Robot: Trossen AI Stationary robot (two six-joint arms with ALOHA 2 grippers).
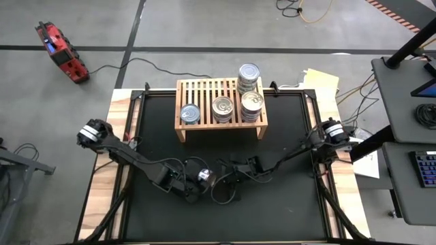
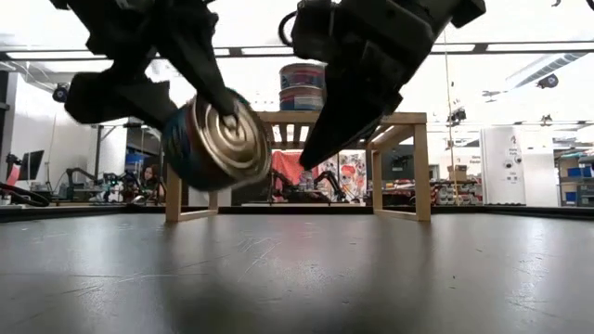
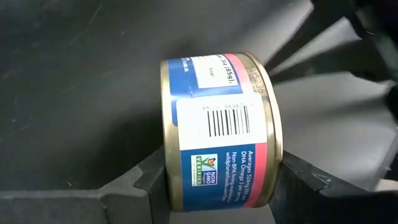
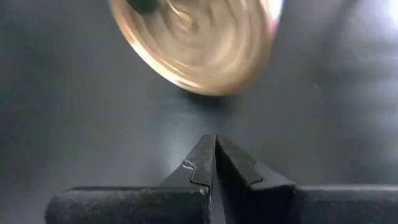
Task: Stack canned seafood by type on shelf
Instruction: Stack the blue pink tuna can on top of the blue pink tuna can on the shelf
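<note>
My left gripper is shut on one can with a blue, white and pink label and gold-toned rims, above the black mat near the table's middle. My right gripper is shut and hovers just right of that can, apart from it. The light-wood shelf stands on its legs at the mat's far side. Cans stand on its slatted top: one at left, one in the middle, and two stacks at right. My left gripper pinches the can between its two fingers, one finger on one flat end and the other finger on the opposite end. In the low view a finger crosses the gold lid. The fingers slant down from above. The can is lifted clear, on its side.
The black mat covers the table inside a frame. A bare wooden strip runs along the left edge. Papers lie at the far right corner. Both arms' cables sag over the mat's near middle.
</note>
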